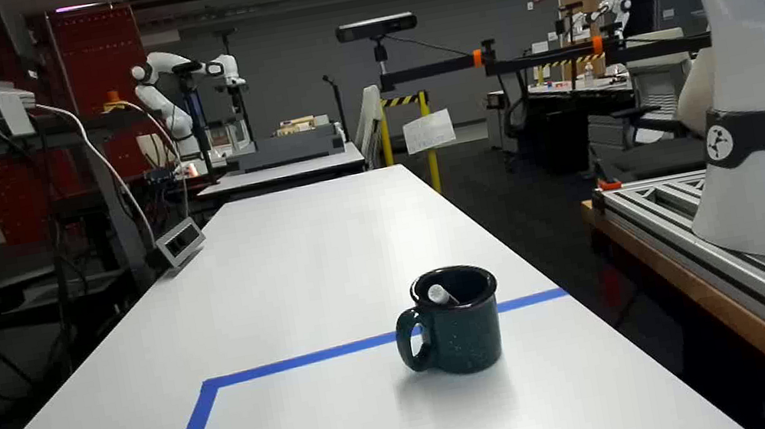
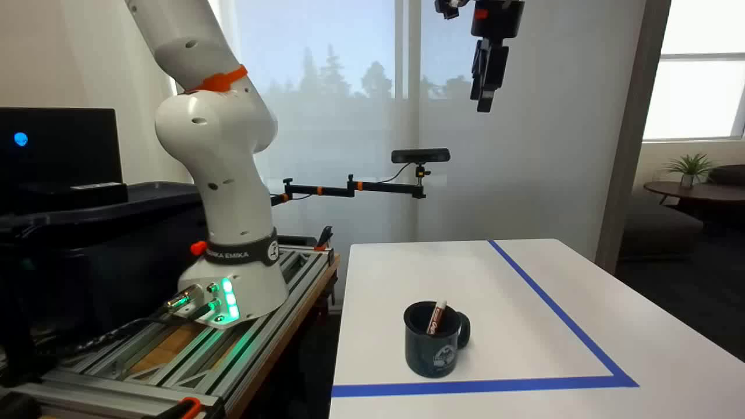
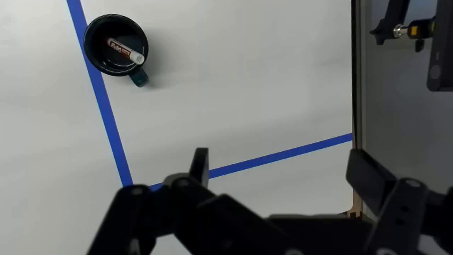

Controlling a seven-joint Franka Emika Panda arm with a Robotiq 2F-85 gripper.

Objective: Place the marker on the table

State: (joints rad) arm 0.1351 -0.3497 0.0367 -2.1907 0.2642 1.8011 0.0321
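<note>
The marker (image 3: 124, 51) is leaning in the mug (image 2: 428, 349), which is standing on the table (image 1: 312, 257). The gripper (image 3: 281, 166) is hovering above, fingers (image 3: 368, 177) apart, its exact height unclear.

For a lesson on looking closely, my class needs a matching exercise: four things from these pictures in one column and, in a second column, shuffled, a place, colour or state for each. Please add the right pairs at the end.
Column 1
1. marker
2. mug
3. gripper
4. tape lines

Column 2
A. blue, running across the white tabletop
B. open, holding nothing
C. tilted, inside the mug
D. dark, standing upright on the tabletop

Right pairs: 1-C; 2-D; 3-B; 4-A
</note>
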